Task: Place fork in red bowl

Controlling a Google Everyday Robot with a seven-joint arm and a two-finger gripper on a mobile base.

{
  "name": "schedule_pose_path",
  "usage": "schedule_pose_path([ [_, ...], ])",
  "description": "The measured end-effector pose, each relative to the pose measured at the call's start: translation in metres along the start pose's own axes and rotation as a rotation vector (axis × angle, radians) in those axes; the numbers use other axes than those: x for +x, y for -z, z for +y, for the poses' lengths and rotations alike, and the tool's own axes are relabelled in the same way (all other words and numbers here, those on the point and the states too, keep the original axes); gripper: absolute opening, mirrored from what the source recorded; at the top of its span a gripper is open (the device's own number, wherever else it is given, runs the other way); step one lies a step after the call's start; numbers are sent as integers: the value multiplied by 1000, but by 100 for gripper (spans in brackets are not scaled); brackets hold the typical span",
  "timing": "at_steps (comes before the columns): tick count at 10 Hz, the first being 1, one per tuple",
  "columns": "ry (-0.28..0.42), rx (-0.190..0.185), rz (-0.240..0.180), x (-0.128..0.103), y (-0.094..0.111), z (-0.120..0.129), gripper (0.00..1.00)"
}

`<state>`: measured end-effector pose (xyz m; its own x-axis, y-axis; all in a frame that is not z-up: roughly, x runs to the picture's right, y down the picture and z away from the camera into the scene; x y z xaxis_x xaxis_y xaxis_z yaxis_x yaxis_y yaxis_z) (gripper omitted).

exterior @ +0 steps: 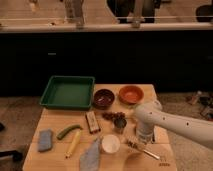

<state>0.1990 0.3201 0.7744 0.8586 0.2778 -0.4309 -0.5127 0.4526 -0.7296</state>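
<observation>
Fork (143, 149) flat near table (55, 120) front edge, tool (142, 136) just above, grip unclear, red bowl (131, 94) well apart.

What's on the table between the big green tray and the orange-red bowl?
In the camera view, a dark brown bowl sits between the green tray and the orange-red bowl. The gripper is lower, near the fork.

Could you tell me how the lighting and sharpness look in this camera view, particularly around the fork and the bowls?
Camera view: warm, dim light; the wall behind the table is nearly black. The whole frame is soft, so the fork shows only as a thin pale streak. The red bowl stays clearly visible. The gripper sits low over the fork, its outline smeared into the white arm.
</observation>
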Motion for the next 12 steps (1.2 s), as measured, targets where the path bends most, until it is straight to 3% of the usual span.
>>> schedule_pose_path([
  [5, -4, -5, -6, 1, 1, -2, 0],
  [10, 1, 84, -49, 7, 24, 10, 0],
  [12, 3, 99, -64, 7, 30, 12, 0],
])
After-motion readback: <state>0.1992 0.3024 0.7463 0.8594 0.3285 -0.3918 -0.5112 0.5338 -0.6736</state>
